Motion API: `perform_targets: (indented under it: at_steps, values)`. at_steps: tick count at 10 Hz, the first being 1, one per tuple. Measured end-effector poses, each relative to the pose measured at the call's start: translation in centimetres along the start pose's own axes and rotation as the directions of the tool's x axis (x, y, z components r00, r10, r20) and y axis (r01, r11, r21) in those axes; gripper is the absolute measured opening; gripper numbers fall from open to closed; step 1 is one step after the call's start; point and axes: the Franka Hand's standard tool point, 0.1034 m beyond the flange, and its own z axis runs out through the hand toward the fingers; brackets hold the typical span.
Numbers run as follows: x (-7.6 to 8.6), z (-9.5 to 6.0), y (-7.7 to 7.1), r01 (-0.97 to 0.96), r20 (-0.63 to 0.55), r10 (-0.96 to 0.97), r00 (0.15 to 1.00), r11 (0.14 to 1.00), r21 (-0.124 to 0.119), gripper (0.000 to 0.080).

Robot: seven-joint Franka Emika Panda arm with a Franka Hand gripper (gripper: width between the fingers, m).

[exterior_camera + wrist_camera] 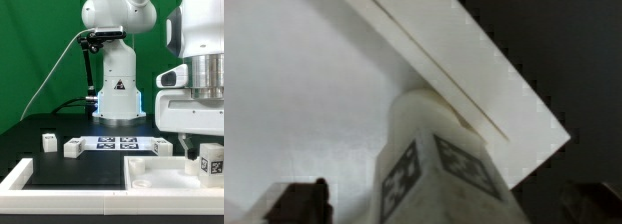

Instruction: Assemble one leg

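- The gripper (208,158) hangs at the exterior view's right, low over the big flat white tray-like piece (160,172), and it has a leg (210,163) between its fingers, marker tags facing out.
- From the wrist view the same leg (434,160) fills the middle of the picture, with the 2 dark fingertips (299,200) showing at either side of it. The jaws look open around the block, wider than the block itself.
- The leg's far end seems to sit at or just beside the raised edge of the tray-like piece (464,70); whether it actually touches, I cannot tell.
- 3 more small white blocks wait on the black table (60,170): 1 (47,141) toward the exterior view's left, 1 (73,148) near it, and 1 (161,146) just beside the marker board (115,142).
- My reading: the leg is at the tray piece, but the open gripper is not holding it. What is left is gripping it, seating it in its corner and fixing it firmly, then letting go.
- No leg looks attached yet.
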Motion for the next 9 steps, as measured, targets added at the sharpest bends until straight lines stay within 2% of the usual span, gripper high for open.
perform_targets:
  at_steps: [2, 5, 6, 7, 8, 9]
  values:
    - [0.08, -0.08, 0.02, 0.238, 0.005, -0.238, 0.971, 0.971, -0.010, 0.0649]
    - [0.03, -0.31, 0.01, 0.518, 0.037, -0.517, 0.855, 0.855, -0.035, 0.0649]
    - [0.22, -0.39, 0.16, 0.626, 0.043, -0.625, 0.780, 0.778, -0.045, 0.0649]
    - [0.29, -0.42, 0.16, 0.657, 0.042, -0.656, 0.754, 0.752, -0.049, 0.0649]
    - [0.29, -0.38, 0.20, 0.657, 0.043, -0.655, 0.754, 0.753, -0.049, 0.0614]
    - [0.29, -0.37, 0.21, 0.655, 0.043, -0.653, 0.756, 0.754, -0.049, 0.0614]
